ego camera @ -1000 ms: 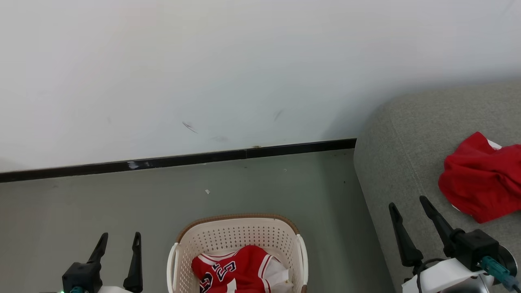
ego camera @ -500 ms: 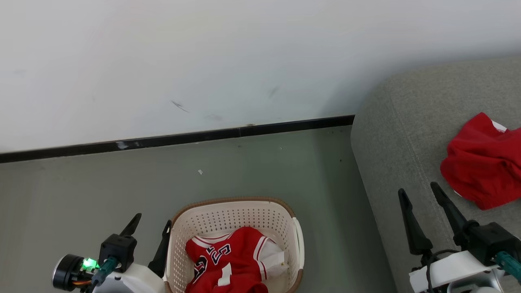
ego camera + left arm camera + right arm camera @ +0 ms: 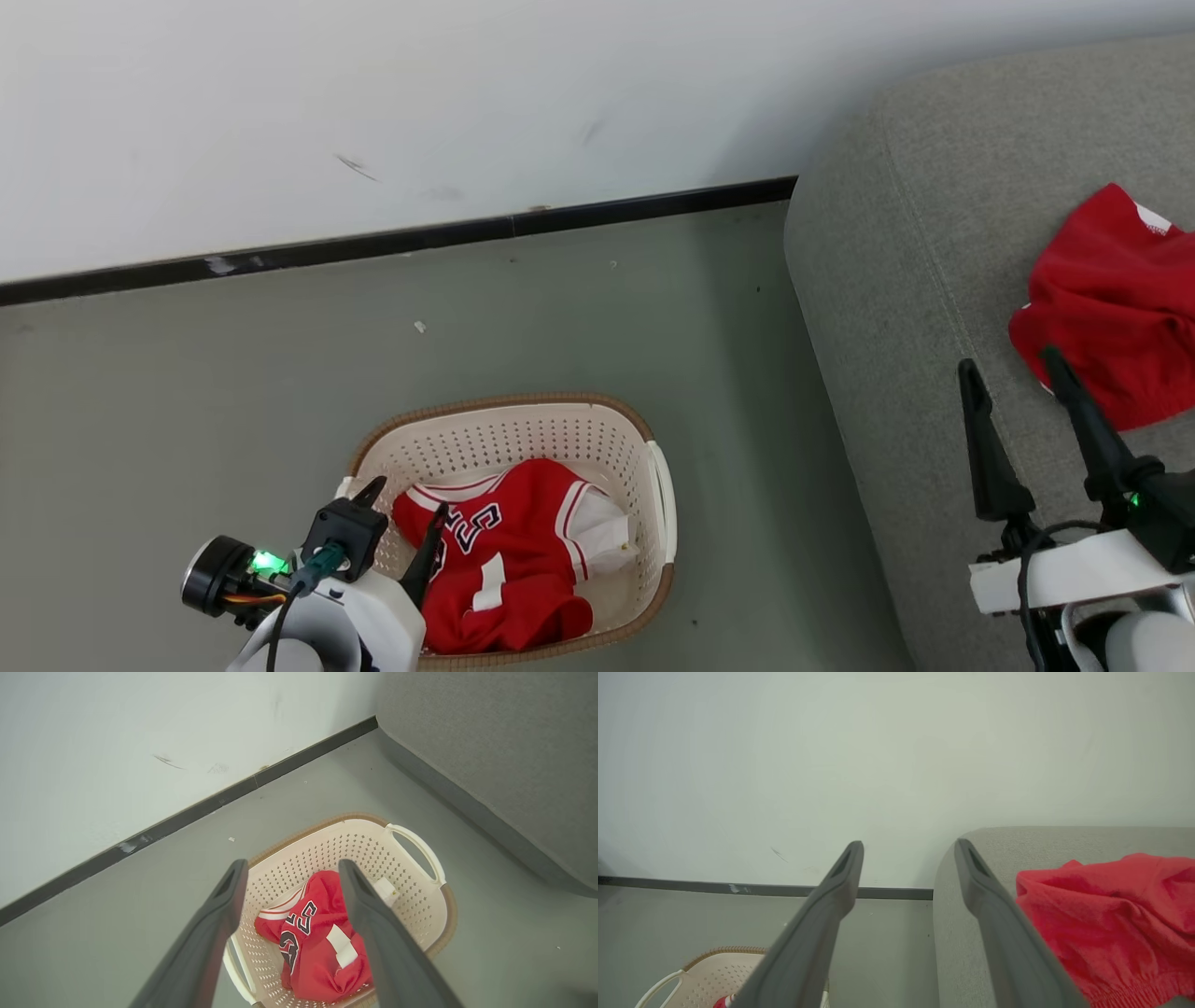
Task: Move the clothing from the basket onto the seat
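Observation:
A red jersey (image 3: 504, 560) (image 3: 322, 938) with black-and-white numerals lies crumpled in the cream basket (image 3: 523, 429) (image 3: 411, 891) on the floor. My left gripper (image 3: 403, 509) (image 3: 292, 870) hovers open above the basket's left side, fingers spread over the jersey and holding nothing. A second red garment (image 3: 1116, 299) (image 3: 1115, 919) lies bunched on the grey seat (image 3: 896, 243) (image 3: 971, 933) at the right. My right gripper (image 3: 1013, 364) (image 3: 908, 847) stands open over the seat, just left of that garment, empty.
A white wall with a black baseboard (image 3: 392, 241) runs behind the basket. Grey floor (image 3: 187, 392) stretches to the left of the basket and between it and the seat. The basket's right handle (image 3: 416, 844) faces the seat.
The head camera has tilted down, so everything sits higher in the picture. My left gripper has swung right and forward from beside the basket to over its left side. The right gripper stays open.

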### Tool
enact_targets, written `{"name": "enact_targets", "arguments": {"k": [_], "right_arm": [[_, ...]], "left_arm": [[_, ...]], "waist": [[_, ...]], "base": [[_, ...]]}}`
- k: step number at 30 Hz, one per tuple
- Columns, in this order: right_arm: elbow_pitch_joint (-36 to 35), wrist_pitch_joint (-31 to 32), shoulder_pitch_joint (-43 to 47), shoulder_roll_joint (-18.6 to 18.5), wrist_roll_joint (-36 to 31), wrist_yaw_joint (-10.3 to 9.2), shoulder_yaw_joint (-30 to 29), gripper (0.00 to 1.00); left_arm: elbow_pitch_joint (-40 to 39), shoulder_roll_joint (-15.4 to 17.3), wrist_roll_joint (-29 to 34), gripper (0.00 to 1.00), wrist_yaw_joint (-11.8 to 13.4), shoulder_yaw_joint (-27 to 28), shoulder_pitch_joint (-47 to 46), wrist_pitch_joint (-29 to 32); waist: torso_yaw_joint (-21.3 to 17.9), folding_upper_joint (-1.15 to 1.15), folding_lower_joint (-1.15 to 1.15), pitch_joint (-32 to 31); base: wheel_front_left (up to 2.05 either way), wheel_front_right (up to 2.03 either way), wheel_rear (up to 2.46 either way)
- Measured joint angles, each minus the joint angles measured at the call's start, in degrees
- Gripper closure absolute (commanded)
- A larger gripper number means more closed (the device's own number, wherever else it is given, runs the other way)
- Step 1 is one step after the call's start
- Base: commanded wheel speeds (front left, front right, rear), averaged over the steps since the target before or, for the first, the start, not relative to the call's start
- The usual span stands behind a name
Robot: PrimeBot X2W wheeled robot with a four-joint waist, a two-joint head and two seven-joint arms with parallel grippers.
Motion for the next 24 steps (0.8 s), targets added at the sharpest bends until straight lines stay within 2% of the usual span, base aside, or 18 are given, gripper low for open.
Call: {"name": "enact_targets", "arguments": {"k": [9,24], "right_arm": [[-2.2,0.0,-4.3,0.0,-0.4,0.0,0.3,0.0],[-3.5,0.0,-13.7,0.0,0.9,0.0,2.3,0.0]], "left_arm": [[3.6,-1.5,1.8,0.0,-1.0,-1.6,-3.8,0.5],[8.3,-1.7,6.0,0.0,-3.3,-5.6,-9.7,0.9]], "waist": [[-1.9,0.0,0.0,5.8],[-5.1,0.0,0.0,16.2]], "base": [[0.0,0.0,0.0],[0.0,0.0,0.0]]}}
